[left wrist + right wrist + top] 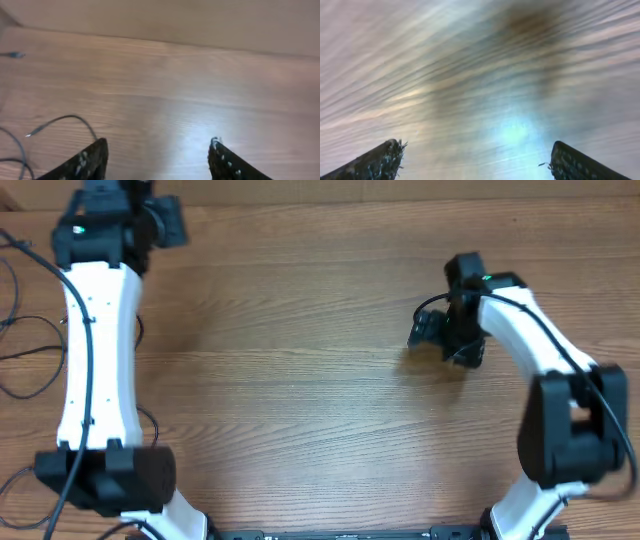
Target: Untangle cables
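Observation:
Thin black cables lie as loose strands at the table's far left edge in the overhead view. In the left wrist view one strand curves over the wood beside my left finger, with a silvery plug tip, and another plug tip lies at the far left. My left gripper is open and empty above bare wood; it sits at the table's back left. My right gripper is open and empty, close above bare wood at the right.
The wooden table spans the view. The left arm's white link runs along the left side beside the cables. The right arm bends at the right edge.

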Controlling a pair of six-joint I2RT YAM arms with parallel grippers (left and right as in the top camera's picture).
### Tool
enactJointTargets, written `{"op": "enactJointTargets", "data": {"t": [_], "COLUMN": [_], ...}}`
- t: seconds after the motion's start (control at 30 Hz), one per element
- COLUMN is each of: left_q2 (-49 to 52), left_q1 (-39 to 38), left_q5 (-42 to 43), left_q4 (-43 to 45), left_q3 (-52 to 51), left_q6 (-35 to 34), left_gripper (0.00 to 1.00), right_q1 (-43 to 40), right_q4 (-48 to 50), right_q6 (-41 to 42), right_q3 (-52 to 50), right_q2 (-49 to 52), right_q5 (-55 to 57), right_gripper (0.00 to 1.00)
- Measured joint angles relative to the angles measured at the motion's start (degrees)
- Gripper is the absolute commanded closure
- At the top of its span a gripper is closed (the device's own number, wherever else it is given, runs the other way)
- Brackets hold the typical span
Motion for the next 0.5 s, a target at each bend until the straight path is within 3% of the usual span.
{"op": "enactJointTargets", "data": {"t": [0.07, 0.13, 0.33, 0.5], "left_q2": [-1.8, -3.0, -3.2, -3.2], "left_q1": [-3.5, -6.6, -14.6, -17.5], "left_q5": [0.5, 1.6, 4.3, 4.7], "left_q4": [-3.1, -4.7, -5.0, -5.0], "left_q3": [0.1, 0.1, 0.1, 0.1], "left_q6": [-0.1, -0.6, -0.7, -0.7], "left_gripper": [0.00, 0.00, 0.00, 0.00], "right_q1": [0.0, 0.0, 0.0, 0.0], "right_q4": [-4.2, -8.7, -24.7, -30.1], "right_q6": [-1.9, -3.5, -5.9, -6.4], "right_q3": [4.4, 9.9, 29.7, 38.3], "right_q2": [-3.8, -8.2, -22.1, -31.7], "right_q5": [0.0, 0.0, 0.0, 0.0], "right_gripper": [0.07, 0.00, 0.00, 0.00]}}
